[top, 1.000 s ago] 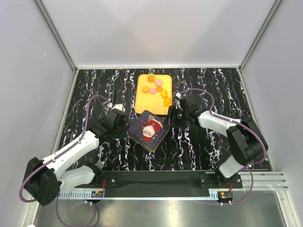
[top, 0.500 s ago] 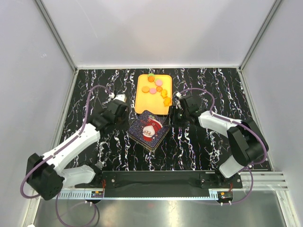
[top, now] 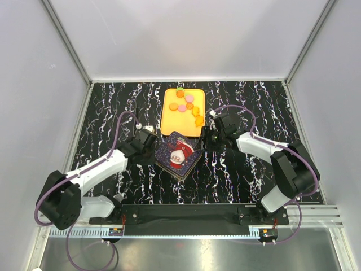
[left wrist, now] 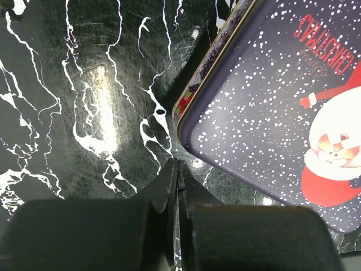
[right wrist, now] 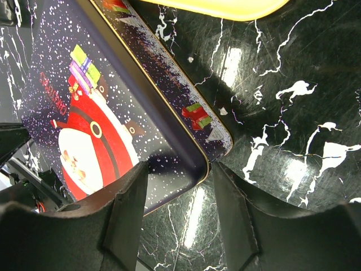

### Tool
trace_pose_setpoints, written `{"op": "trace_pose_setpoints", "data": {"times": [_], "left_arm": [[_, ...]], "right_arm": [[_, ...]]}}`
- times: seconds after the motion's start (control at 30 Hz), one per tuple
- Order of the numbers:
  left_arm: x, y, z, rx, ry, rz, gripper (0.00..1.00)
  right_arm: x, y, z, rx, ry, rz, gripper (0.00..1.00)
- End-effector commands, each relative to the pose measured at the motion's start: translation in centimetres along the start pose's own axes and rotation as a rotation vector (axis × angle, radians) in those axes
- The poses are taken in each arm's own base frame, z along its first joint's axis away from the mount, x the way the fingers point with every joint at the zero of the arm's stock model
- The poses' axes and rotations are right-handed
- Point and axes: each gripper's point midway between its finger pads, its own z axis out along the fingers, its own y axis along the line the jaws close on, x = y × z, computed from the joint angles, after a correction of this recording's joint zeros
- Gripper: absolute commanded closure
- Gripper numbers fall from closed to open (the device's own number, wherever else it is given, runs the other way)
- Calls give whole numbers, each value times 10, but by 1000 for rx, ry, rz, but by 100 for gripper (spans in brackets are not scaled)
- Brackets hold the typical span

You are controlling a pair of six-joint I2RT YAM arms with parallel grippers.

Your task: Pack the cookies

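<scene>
Since the earlier frames the left gripper (top: 151,140) has been swung in from the open table towards the dark blue rectangular Christmas tin (top: 177,154), while the right gripper (top: 209,139) has been kept at the tin's right corner. The left gripper (left wrist: 177,169) is seen with its fingers pressed together and nothing between them. Its tip is set just beside the tin's (left wrist: 271,107) left edge, probably to brace or pry at the lid. The right gripper (right wrist: 179,176) is spread, with the tin's (right wrist: 96,107) corner lying between its fingers, seemingly so the lid can be gripped. The lid is still on. The small round cookies (top: 184,104), mostly orange with some pink, are left on the orange rectangular plastic tray (top: 169,123) just behind the tin, on the black marbled table (top: 242,175), none packed yet
</scene>
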Motion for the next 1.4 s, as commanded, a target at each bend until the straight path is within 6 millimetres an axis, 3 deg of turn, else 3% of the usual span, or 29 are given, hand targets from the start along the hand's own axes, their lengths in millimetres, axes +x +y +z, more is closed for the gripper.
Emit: {"op": "trace_pose_setpoints", "data": {"times": [0.0,0.27,0.4,0.47,0.5,0.57,0.6,0.73,0.9,1.0,1.37], "left_arm": [[-30,-15,-19,52,-87,-11,100],[-55,-20,-50,77,-160,-2,98],[-75,-30,-78,140,-236,2,78],[-81,-35,-88,165,-248,11,64],[-90,-39,-97,183,-271,21,53],[-95,-43,-108,213,-289,28,47],[-101,-46,-117,228,-310,34,41],[-107,-46,-139,259,-358,47,30],[-107,-41,-161,287,-409,66,26],[-103,-38,-166,295,-421,68,25],[-95,-38,-166,324,-424,70,25]], "right_arm": [[0,-15,-3,66,-7,-22,44],[-9,-19,-12,108,-44,-40,39],[-31,-10,-38,110,-121,-63,30],[-39,-8,-50,124,-141,-62,23],[-45,-4,-60,118,-166,-71,21],[-50,2,-74,115,-186,-79,12],[-57,11,-89,95,-228,-93,1],[-72,30,-139,80,-353,-115,0],[-90,33,-203,153,-527,-130,0],[-85,28,-221,182,-562,-118,0],[-73,20,-223,181,-584,-105,0]]}}
